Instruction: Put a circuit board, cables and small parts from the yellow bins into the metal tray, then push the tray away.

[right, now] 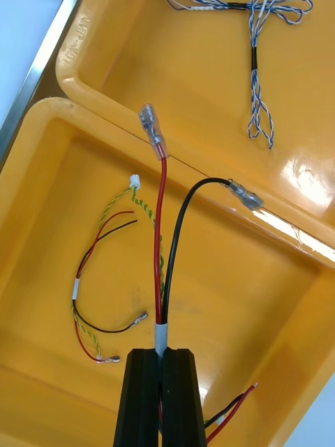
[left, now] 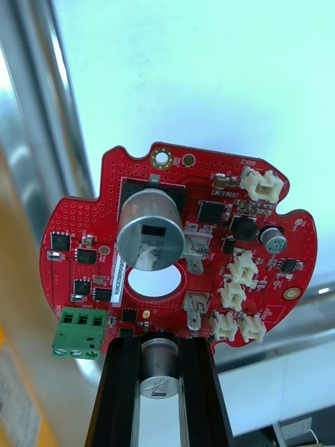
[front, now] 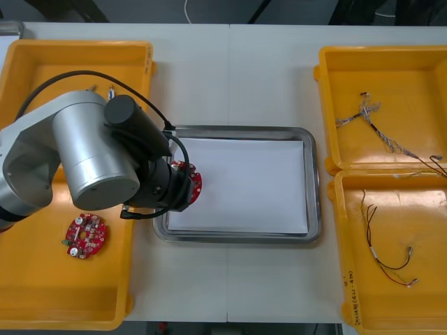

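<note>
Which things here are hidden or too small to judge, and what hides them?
Front view: the left arm covers most of the held circuit board.
Left wrist view: the left gripper hides the board's lower edge; contact with the metal tray is unclear.
Right wrist view: the right gripper hides the gripped stretch of the red and black cable.
Front view: small metal parts in the far left yellow bin are too small to identify.

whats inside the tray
Only white shows inside the metal tray. The left gripper holds a circuit board over its left edge, hiding that part. The right gripper holds a cable over a bin.
</note>
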Action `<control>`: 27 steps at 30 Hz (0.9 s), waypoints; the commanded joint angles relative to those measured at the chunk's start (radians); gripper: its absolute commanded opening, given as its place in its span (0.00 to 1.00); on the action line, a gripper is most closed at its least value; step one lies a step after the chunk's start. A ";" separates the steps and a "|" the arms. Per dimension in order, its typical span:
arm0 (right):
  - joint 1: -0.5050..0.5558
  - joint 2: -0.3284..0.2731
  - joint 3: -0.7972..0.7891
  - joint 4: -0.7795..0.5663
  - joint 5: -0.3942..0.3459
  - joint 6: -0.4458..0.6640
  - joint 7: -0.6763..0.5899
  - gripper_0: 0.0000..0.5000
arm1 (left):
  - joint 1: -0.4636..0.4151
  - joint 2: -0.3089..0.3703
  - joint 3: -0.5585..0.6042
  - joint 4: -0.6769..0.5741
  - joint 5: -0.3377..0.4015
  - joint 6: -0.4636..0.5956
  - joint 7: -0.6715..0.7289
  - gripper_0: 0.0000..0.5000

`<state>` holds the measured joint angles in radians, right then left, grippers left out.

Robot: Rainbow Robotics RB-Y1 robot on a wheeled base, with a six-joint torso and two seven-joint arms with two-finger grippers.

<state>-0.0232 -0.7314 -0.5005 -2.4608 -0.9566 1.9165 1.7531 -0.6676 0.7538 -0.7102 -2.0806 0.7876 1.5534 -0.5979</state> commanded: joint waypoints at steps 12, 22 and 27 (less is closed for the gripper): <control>-0.027 -0.043 0.085 -0.029 -0.024 0.003 -0.007 0.00 | -0.090 -0.087 -0.173 0.157 -0.077 -0.150 0.090 0.00; -0.034 -0.046 0.128 -0.063 -0.017 0.003 -0.006 0.00 | -0.090 -0.103 -0.192 0.158 -0.087 -0.151 0.101 0.09; -0.038 -0.049 0.134 -0.064 -0.022 0.003 -0.006 0.00 | -0.090 -0.106 -0.198 0.158 -0.100 -0.151 0.109 0.73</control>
<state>-0.0389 -0.7391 -0.3815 -2.4950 -0.9760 1.9165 1.7531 -0.7167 0.6719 -0.8891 -1.9113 0.7073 1.4130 -0.5973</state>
